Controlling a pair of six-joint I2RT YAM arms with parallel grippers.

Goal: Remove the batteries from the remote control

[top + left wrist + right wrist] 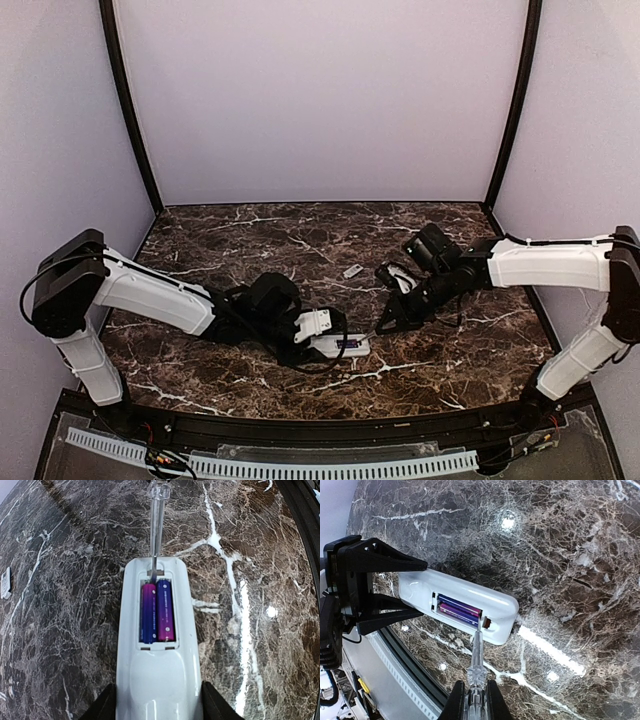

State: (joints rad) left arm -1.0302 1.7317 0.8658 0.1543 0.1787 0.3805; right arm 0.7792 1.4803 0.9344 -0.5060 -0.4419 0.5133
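Observation:
The white remote control [340, 346] lies back-up on the marble table, with its battery recess open. Two batteries [157, 612], blue and magenta-purple, sit side by side in the recess; they also show in the right wrist view [460, 611]. My left gripper [159, 702] is shut on the remote's [157, 675] near end, one finger on each long side. My right gripper [475, 702] is shut on a clear-handled screwdriver [476, 655]. Its thin tip reaches into the recess at the batteries' far end [154, 565]. In the top view the right gripper [388, 320] is just right of the remote.
A small flat pale-grey cover piece [352, 270] lies on the table behind the remote, and at the left edge of the left wrist view [6, 582]. The table's black front rail [415, 665] runs close to the remote.

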